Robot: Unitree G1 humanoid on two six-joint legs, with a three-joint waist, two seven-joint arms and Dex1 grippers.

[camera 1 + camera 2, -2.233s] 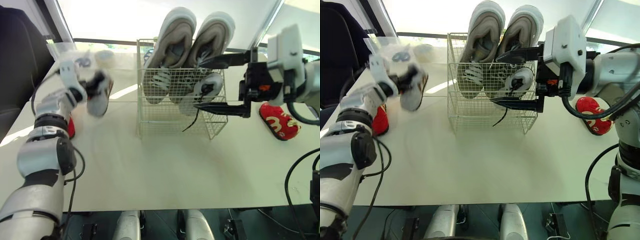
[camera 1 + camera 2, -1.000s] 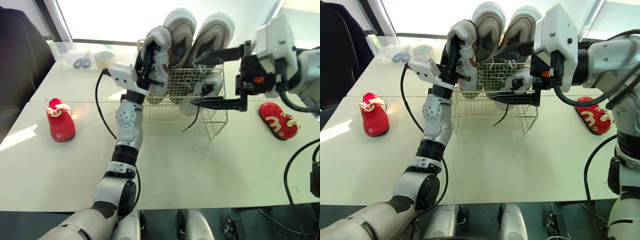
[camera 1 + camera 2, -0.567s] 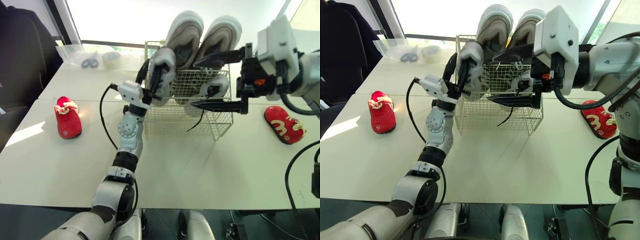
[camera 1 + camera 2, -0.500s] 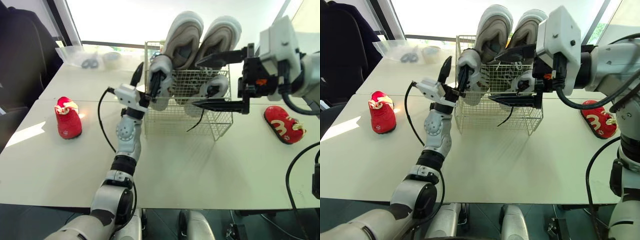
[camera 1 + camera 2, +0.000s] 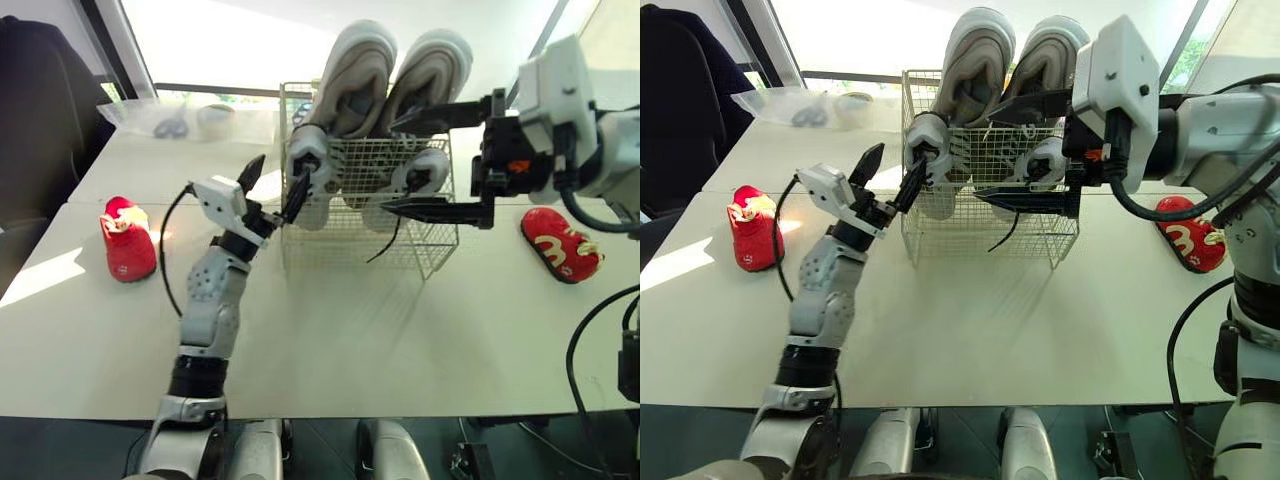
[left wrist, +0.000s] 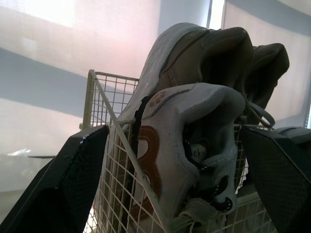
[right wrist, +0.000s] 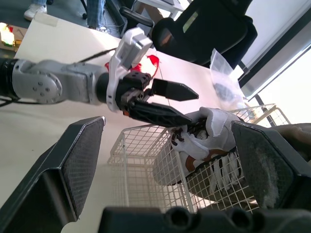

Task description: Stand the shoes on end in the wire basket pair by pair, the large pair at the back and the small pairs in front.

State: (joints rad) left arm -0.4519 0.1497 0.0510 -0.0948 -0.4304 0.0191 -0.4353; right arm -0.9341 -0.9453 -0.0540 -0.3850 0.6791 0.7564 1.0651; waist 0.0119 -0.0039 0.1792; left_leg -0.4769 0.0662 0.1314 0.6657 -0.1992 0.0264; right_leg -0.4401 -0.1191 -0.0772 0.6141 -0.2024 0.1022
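Left pincer (image 5: 276,178) was spread open and held nothing. It sat at the left wall of the wire basket (image 5: 340,245), with one finger close against the left white shoe (image 5: 305,190); I couldn't tell if it touched. That shoe stood on end in the basket's front left.

Right pincer (image 5: 393,166) was also wide open and empty. Its fingers lay across the basket's right front, one above and one below the right white shoe (image 5: 420,178), which stood on end in the front right.

Behind these, two large grey shoes (image 5: 350,70) stood upright side by side at the back and rose well over the rim.

Count: 2 large grey and 2 small white in the basket, 2 small red out on the worktop (image 5: 350,340).

The left red shoe (image 5: 128,240) lay near the worktop's left edge, well apart from the left pincer, with its long axis running far edge to near edge. The right red shoe (image 5: 560,245) lay near the right edge, close by the right arm, with its long axis slanted toward the near right corner.

The red pair looked to be next. Each arm was nearer the shoe on its own side, and both would have to pull away from the basket first.

A plastic bag (image 5: 165,115) sat at the far left corner.
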